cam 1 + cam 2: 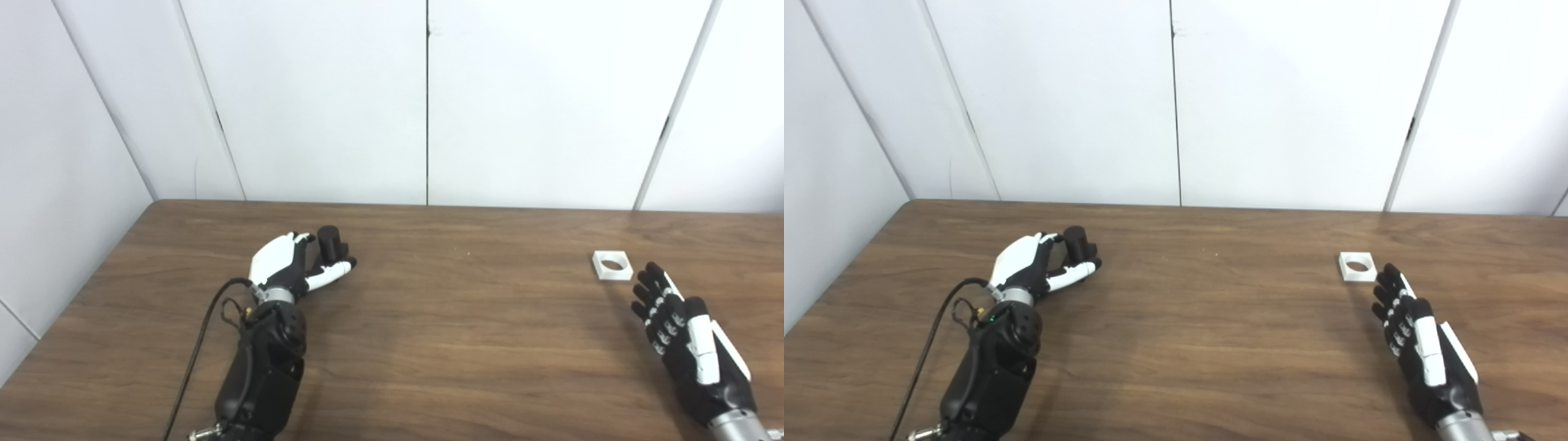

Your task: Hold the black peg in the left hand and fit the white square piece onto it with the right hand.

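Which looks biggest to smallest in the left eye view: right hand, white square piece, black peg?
1. right hand, by far, though it sits nearest the camera.
2. white square piece and black peg look alike; the left hand partly hides the peg, so no ranking.

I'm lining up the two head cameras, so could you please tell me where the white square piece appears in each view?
Left eye view: white square piece lies flat on the table at right, just beyond the right hand.
Right eye view: same piece, a little further left in the picture.
Shared landmark: the black peg by the left hand.
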You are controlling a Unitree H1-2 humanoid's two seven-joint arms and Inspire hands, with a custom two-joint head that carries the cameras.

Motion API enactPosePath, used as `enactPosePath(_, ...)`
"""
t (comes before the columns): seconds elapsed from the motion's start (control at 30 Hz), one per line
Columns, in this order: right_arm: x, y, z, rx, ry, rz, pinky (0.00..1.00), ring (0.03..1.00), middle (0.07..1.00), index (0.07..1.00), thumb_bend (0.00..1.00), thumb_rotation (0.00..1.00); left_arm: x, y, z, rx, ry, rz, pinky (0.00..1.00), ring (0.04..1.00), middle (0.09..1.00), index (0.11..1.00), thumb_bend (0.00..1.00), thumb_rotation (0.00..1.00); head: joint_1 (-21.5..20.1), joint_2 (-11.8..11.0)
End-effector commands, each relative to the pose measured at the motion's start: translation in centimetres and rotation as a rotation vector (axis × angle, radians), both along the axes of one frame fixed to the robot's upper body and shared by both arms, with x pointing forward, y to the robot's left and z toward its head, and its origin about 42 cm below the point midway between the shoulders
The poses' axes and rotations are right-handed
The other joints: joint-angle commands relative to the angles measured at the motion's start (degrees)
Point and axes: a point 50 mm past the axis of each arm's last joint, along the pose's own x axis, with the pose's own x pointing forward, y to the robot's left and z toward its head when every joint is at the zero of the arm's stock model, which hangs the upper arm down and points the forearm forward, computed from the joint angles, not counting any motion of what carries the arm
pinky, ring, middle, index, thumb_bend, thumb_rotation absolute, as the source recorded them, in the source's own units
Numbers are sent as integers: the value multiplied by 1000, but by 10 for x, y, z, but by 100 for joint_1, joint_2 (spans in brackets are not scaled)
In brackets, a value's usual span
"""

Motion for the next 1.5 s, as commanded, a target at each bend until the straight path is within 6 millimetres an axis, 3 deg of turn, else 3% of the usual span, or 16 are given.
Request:
enactPosePath(0.0, -5, 3, -8, 9, 14, -1, 1000, 1000, 1000, 1000, 611, 1000, 17, 0, 32, 46, -86, 8, 984, 1000, 998, 885, 800, 717, 3, 6)
enactPosePath(0.83, -5, -4, -5, 4, 3, 16, 1000, 1000, 1000, 1000, 617, 1000, 21, -9, 31, 123, -52, -10, 927, 1000, 978, 832, 780, 639, 54, 75)
enactPosePath(1.1, -4, -5, -6, 9, 8, 20, 1000, 1000, 1000, 1000, 635, 1000, 22, -9, 31, 152, -45, -12, 945, 1000, 975, 827, 761, 591, 89, 88)
enactPosePath(1.47, -4, -8, -6, 10, 6, 27, 1000, 1000, 1000, 1000, 632, 1000, 23, -6, 28, 202, -36, -3, 979, 1000, 982, 808, 752, 605, 153, 99)
